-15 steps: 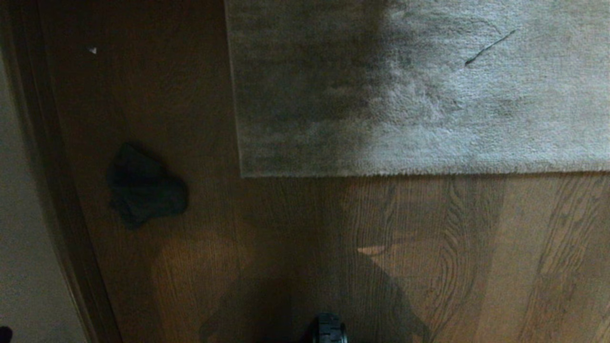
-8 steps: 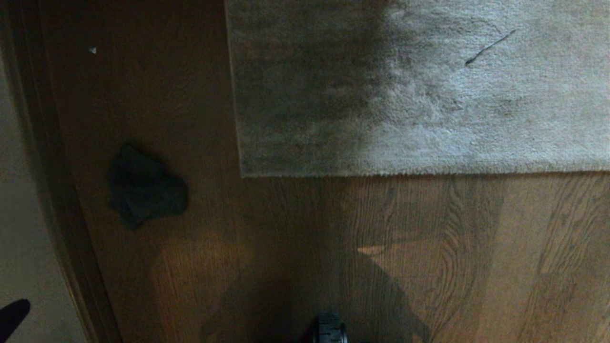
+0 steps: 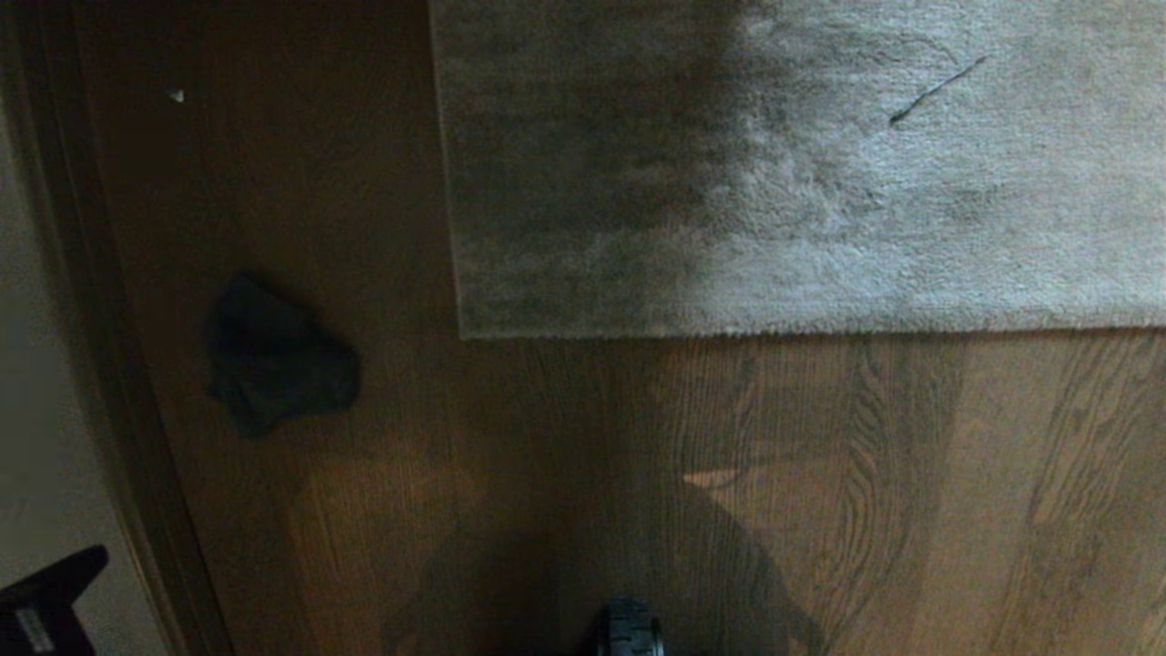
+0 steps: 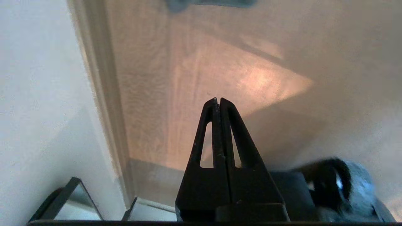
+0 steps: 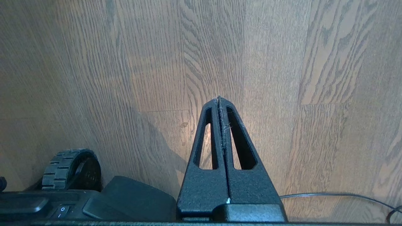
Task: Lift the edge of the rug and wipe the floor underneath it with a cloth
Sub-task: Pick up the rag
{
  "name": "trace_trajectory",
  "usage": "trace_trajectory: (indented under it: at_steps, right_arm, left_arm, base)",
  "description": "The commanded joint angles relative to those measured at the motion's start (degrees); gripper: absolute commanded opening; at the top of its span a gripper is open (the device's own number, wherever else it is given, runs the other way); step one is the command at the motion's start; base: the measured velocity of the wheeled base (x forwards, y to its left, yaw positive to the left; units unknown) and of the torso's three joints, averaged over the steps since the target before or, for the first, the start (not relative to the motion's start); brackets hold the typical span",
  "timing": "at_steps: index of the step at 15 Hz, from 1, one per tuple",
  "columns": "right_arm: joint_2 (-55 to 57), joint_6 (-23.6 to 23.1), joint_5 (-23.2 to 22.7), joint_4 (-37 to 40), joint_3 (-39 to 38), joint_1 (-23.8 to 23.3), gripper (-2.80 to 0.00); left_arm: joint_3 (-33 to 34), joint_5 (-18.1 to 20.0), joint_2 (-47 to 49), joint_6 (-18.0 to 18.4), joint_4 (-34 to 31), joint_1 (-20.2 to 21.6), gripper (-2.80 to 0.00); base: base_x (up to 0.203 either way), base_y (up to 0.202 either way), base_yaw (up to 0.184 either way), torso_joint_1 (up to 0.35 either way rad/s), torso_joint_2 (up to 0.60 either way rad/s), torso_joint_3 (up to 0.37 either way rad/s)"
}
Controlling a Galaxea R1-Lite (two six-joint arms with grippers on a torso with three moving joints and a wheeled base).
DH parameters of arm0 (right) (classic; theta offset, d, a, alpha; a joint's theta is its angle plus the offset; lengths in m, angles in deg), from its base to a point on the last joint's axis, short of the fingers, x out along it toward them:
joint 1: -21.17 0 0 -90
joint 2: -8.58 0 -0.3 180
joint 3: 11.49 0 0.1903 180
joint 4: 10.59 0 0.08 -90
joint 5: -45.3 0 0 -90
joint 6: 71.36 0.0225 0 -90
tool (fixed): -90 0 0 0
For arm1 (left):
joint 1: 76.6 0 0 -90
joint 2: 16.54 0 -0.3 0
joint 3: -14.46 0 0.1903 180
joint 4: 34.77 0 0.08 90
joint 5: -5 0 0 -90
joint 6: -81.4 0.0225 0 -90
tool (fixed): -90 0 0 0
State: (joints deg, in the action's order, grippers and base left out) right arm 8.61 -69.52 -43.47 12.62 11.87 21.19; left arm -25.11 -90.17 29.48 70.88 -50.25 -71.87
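The light-grey rug covers the far part of the wood-grain floor. Its near rug edge runs straight and lies flat, ending in a corner. The cloth, a dark grey crumpled rag, lies on the floor to the left of that corner; its rim shows as cloth far ahead of the left fingers. My left gripper enters at the lower left, well short of the cloth, shut and empty. My right gripper hangs shut over bare floor, holding nothing.
A pale wall with a dark baseboard runs along the left, close to the cloth. A base wheel shows at the bottom centre, also seen as a wheel. A thin cable lies on the floor.
My left gripper has come up into the head view from the lower left corner, further in at each frame. The cloth, rug and right gripper have not moved.
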Motion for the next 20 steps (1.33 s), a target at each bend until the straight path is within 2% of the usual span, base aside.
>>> trace_trajectory:
  at_steps: [1,4,5,8,14,20]
  right_arm:
    - [-0.02,0.00,0.00,-0.02,0.00,0.06,-2.80]
    - [-0.01,0.00,0.00,-0.02,0.00,0.06,-2.80]
    - [-0.02,0.00,0.00,-0.02,0.00,0.03,-2.80]
    - [-0.02,0.00,0.00,-0.07,0.00,0.01,-2.80]
    - [-0.02,0.00,0.00,-0.02,0.00,0.06,-2.80]
    - [-0.02,0.00,0.00,-0.02,0.00,-0.02,-2.80]
  left_arm:
    - [0.74,0.01,8.03,-0.05,5.06,2.53,-2.80]
    - [0.84,0.42,17.49,-0.06,15.58,6.94,-2.80]
    - [0.76,0.80,20.39,-0.08,19.95,7.81,0.00]
    - [0.30,2.91,26.02,-0.18,27.43,10.21,0.00]
    - [0.25,4.54,30.17,-0.38,27.80,13.89,0.00]
    - [0.11,5.08,39.85,-0.67,28.53,14.26,0.00]
  base:
    - [0.000,0.000,0.000,0.000,0.00,0.000]
    - [0.000,0.000,0.000,0.000,0.00,0.000]
    - [0.000,0.000,0.000,0.000,0.00,0.000]
    - [0.000,0.000,0.000,0.000,0.00,0.000]
    - [0.000,0.000,0.000,0.000,0.00,0.000]
    - [0.000,0.000,0.000,0.000,0.00,0.000]
